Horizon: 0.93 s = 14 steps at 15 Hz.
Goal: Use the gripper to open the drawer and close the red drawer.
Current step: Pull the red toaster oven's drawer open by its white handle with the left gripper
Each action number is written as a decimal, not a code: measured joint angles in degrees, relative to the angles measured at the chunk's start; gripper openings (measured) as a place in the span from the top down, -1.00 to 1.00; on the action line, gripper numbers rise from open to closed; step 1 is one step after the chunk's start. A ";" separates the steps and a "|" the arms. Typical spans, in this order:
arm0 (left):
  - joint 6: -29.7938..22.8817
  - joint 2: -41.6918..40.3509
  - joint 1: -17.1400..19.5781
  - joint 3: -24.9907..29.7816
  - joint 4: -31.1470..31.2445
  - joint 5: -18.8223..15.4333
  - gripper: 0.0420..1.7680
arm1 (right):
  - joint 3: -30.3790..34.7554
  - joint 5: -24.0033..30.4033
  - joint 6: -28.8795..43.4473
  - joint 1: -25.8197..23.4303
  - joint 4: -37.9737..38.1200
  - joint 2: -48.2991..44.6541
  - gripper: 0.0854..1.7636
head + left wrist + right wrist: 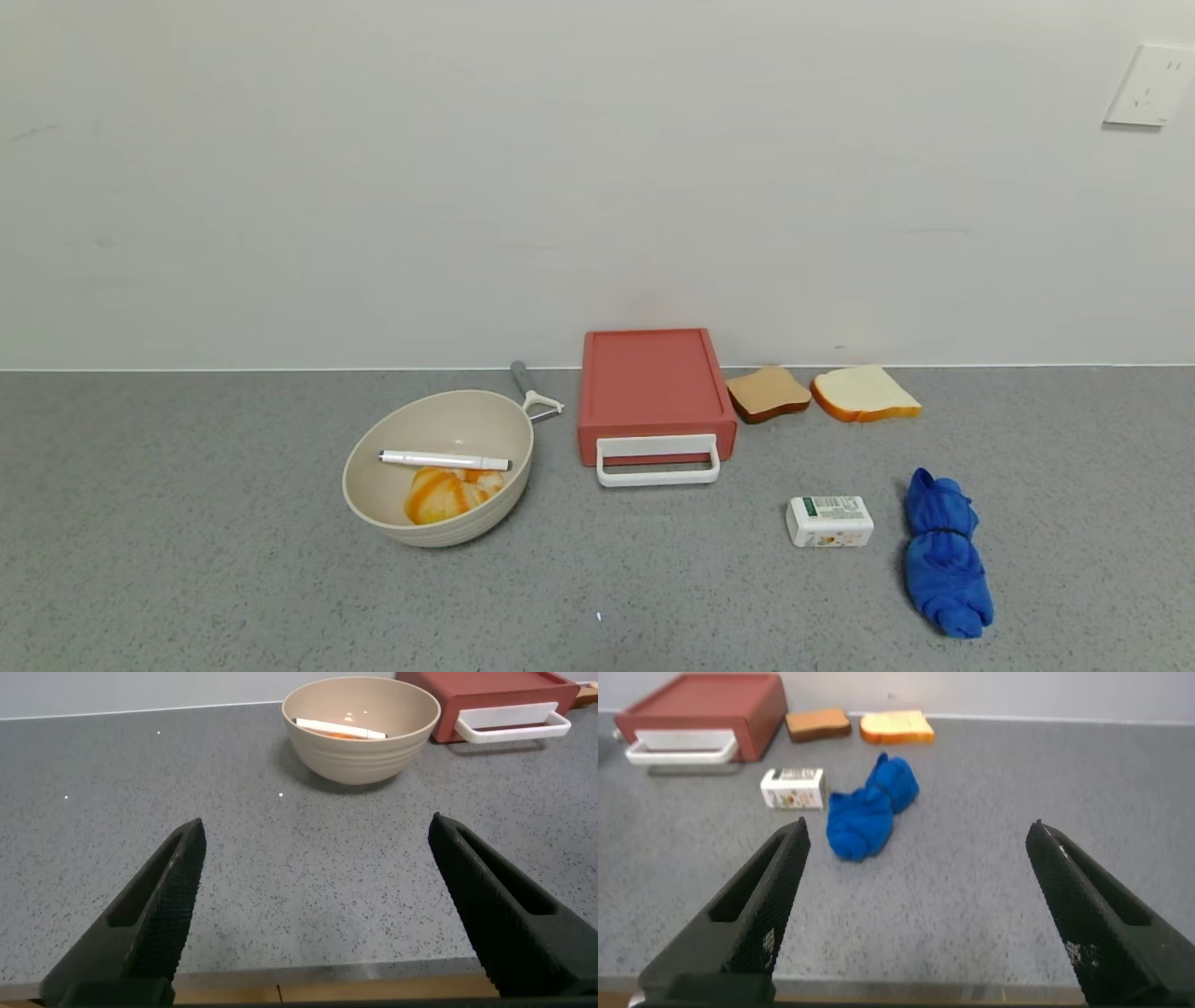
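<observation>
Red drawer (pixel 653 387) sat shut. Both grippers' fingers (pixel 159 910) spread wide, holding nothing. Best plan: hook white handle (pixel 658 462) in middle, pull straight.

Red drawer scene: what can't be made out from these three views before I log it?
- drawer: shut, so its inside is hidden in all views.
- peeler: head view, the bowl rim hides part of it.
- small white box: label print too small to read.
- left gripper and right gripper: open, near the table's front edge; out of frame in the head view, and their arms show in no view.
</observation>
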 joint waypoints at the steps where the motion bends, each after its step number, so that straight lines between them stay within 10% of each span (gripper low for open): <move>1: -0.02 0.00 0.00 0.00 -0.02 -0.02 -0.94 | -1.83 0.28 -0.06 0.09 0.61 0.28 -0.94; 14: 0.00 0.00 0.00 0.00 0.00 0.00 -0.94 | -38.32 1.27 -0.01 9.09 4.25 38.34 -0.94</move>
